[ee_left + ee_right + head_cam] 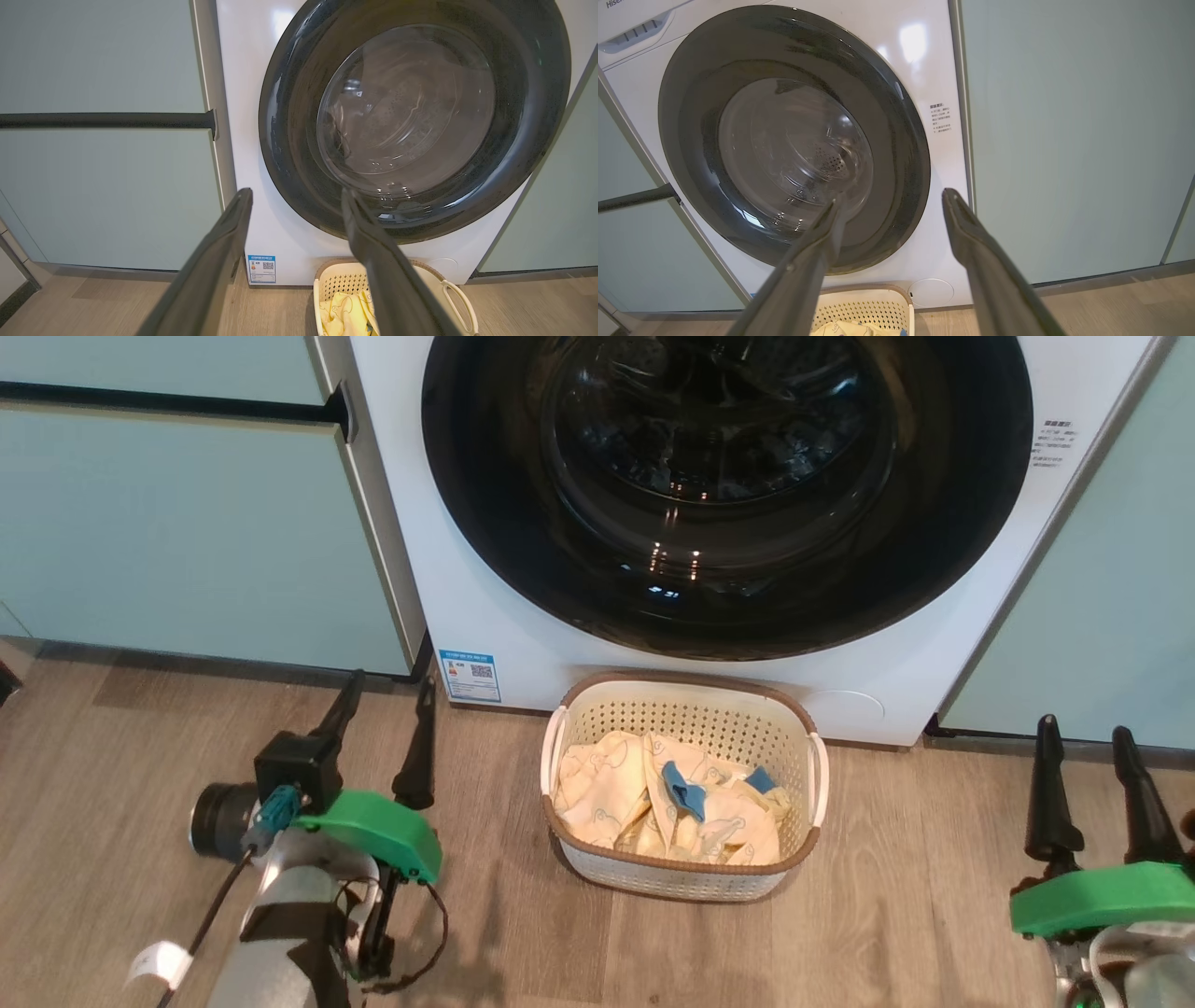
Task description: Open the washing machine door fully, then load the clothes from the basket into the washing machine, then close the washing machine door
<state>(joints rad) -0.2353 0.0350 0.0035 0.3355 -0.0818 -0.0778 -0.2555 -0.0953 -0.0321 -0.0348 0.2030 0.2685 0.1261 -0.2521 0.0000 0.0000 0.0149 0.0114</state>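
Note:
The white washing machine stands straight ahead with its washing machine door shut, black rim flush on the front; the door shows in both wrist views. On the floor before it sits the cream basket holding the pale yellow clothes with small blue parts. My left gripper hovers open to the left of the basket, fingers pointing at the machine's lower left corner. My right gripper is open at the right, apart from the basket. Both are empty.
Pale teal cabinet doors flank the machine on both sides, the left one with a dark handle bar. A blue sticker marks the machine's lower left. Wood-look floor lies around the basket.

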